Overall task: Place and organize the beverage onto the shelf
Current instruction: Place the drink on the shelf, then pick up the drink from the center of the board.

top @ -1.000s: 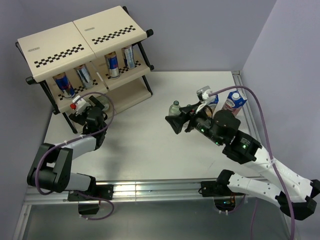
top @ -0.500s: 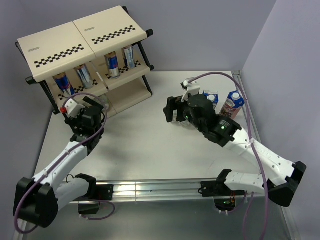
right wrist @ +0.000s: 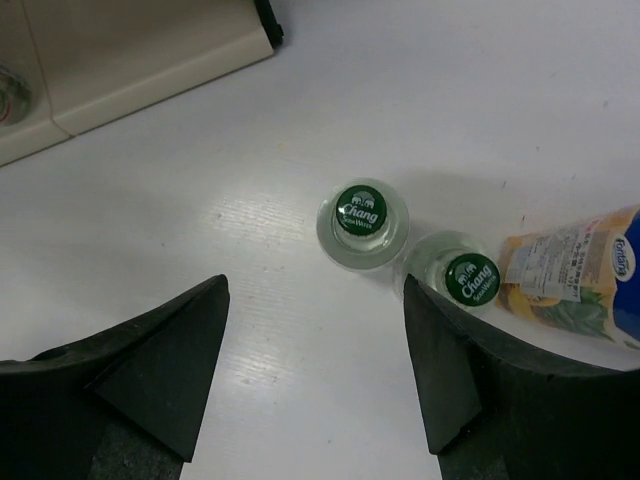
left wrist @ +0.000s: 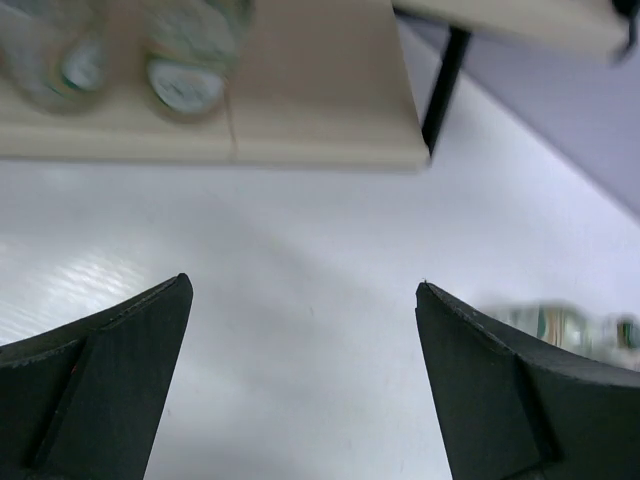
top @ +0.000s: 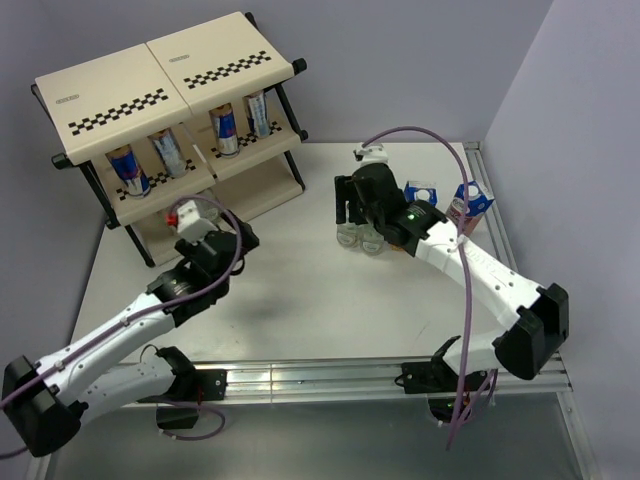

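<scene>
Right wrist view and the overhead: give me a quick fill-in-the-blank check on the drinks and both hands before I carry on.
Beyond the open right hand stand ____ green-capped bottles on the table.
The middle tier of the shelf holds ____ cans.
The left hand is open and holds ____.
Missing words: two; four; nothing.
</scene>
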Motion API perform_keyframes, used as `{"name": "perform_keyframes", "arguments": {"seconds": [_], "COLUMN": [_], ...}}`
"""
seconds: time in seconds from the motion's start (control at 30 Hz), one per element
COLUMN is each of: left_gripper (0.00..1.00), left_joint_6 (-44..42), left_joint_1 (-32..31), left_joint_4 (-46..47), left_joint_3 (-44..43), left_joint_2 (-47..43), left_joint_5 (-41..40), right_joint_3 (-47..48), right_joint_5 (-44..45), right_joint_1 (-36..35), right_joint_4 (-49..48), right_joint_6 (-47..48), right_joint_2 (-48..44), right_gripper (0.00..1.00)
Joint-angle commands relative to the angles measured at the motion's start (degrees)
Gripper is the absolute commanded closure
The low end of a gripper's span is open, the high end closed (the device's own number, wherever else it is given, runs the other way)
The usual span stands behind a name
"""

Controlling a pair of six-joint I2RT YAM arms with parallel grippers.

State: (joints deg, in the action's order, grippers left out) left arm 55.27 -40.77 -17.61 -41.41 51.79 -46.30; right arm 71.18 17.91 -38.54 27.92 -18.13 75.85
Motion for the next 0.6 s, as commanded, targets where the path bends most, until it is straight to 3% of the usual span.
{"name": "perform_keyframes", "arguments": {"seconds": [0.0, 0.43, 0.53, 0.57], "left_gripper": [0.01, 0.01, 0.0, 0.01], "left_joint_6": [1.5, -6.3, -6.3, -6.2], "left_joint_1": [-5.2, -16.9, -17.9, -18.2], "left_joint_4": [-3.8, 7.9, 7.6, 7.4], "left_joint_3": [-3.3, -2.5, -3.1, -3.2], "left_joint_2": [3.2, 12.1, 13.8, 14.0], "left_joint_5": [-0.1, 5.5, 4.8, 4.2], "right_joint_3": [4.1, 9.2, 8.6, 8.5], "right_joint_5": [1.2, 4.6, 3.6, 3.1], "right_joint_1": [0.7, 4.0, 4.1, 4.1], "right_joint_4": [-0.9, -0.3, -0.8, -1.3], "right_joint_6": [0.6, 0.6, 0.4, 0.3], "right_joint_2": [3.2, 16.1, 17.1, 17.1], "right_gripper": [0.23, 0.3, 0.37, 0.43]}}
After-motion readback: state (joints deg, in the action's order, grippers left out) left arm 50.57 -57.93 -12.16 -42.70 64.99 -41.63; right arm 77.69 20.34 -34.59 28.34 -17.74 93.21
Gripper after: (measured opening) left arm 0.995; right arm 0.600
